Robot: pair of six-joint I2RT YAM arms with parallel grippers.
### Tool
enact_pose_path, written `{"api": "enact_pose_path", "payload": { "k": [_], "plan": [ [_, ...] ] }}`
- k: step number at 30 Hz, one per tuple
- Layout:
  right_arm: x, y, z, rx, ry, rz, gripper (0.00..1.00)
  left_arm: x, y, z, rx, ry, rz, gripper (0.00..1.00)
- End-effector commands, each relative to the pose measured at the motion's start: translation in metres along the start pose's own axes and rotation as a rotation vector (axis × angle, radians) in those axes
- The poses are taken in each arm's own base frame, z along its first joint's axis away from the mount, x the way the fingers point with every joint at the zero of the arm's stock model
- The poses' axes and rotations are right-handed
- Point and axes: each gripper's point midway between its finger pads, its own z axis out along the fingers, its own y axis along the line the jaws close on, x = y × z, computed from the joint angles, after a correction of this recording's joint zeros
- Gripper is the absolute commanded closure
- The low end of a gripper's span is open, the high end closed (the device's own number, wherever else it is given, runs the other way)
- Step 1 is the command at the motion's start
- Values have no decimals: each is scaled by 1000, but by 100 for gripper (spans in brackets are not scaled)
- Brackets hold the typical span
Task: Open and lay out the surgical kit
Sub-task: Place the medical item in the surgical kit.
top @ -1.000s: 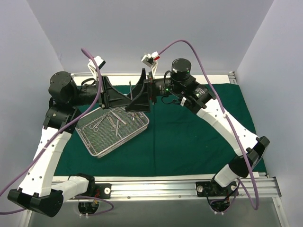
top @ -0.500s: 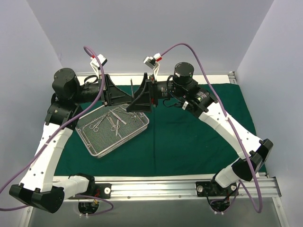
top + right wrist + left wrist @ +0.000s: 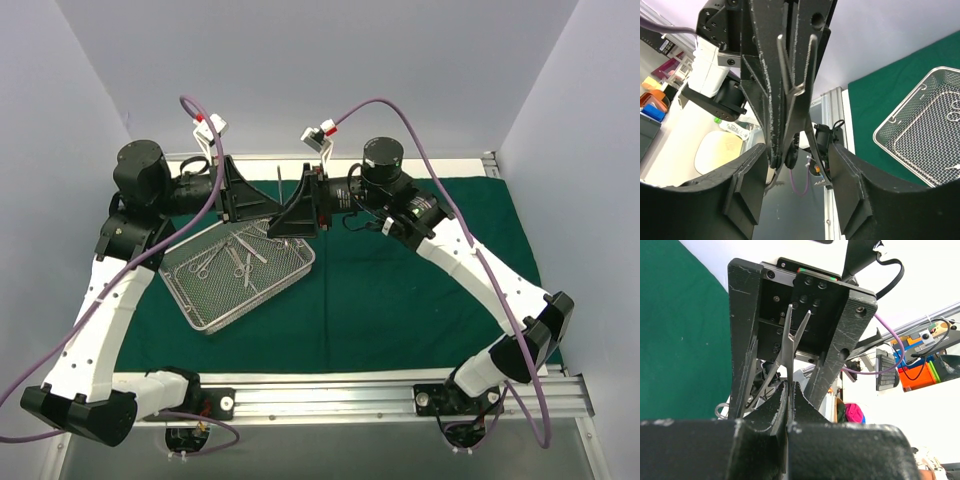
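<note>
Fingers (image 3: 771, 409) of the left gripper (image 3: 790, 391) press tight together. They pinch a pair of steel scissors (image 3: 786, 342), whose two tips point away in a small V. The left arm (image 3: 105, 300) goes up from its near base, bends at the far left and reaches to the right. The scissors are up in the air, over the far edge of the wire tray (image 3: 205, 298). The tray sits on the left part of the green cloth (image 3: 400, 290), with more small tools (image 3: 240, 260) inside it. The right gripper (image 3: 797, 150) is wide open, one finger on each side of the scissors. I cannot tell if it touches them. The right arm (image 3: 480, 270) bends up from its near base and points left.
</note>
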Motion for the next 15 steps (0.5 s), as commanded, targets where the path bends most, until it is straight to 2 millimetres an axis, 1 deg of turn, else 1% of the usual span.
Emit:
{"api": "enact_pose_path", "payload": {
  "k": [1, 5, 6, 7, 8, 10, 11, 13, 14, 15],
  "plan": [
    [-9, 21, -10, -42, -34, -70, 50, -8, -15, -1, 28, -18, 67, 98],
    [-10, 20, -10, -44, -41, -71, 56, -7, -12, 0, 29, -11, 62, 98],
    [-12, 21, -9, -49, -45, -72, 60, -7, -12, 0, 30, -9, 60, 98],
    [-14, 21, -9, -49, -50, -71, 65, -5, -10, 0, 30, -3, 52, 98],
    [-15, 21, -9, -51, -52, -72, 76, -4, -7, 0, 25, -1, 47, 98],
    [-15, 20, -9, -49, -54, -70, 91, -3, -2, 0, 3, -3, 38, 96],
    [-14, 17, -9, -42, -52, -63, 100, -2, 5, -2, -21, 0, 29, 80],
    [-13, 6, -12, -11, -53, -38, 100, -1, 14, -4, -59, -5, 19, 56],
    [-12, -1, -14, 7, -51, -21, 100, 0, 23, -6, -91, -3, 6, 47],
    [-12, -11, -18, 31, -55, -4, 100, 1, 28, -6, -100, 3, -2, 45]
  ]
}}
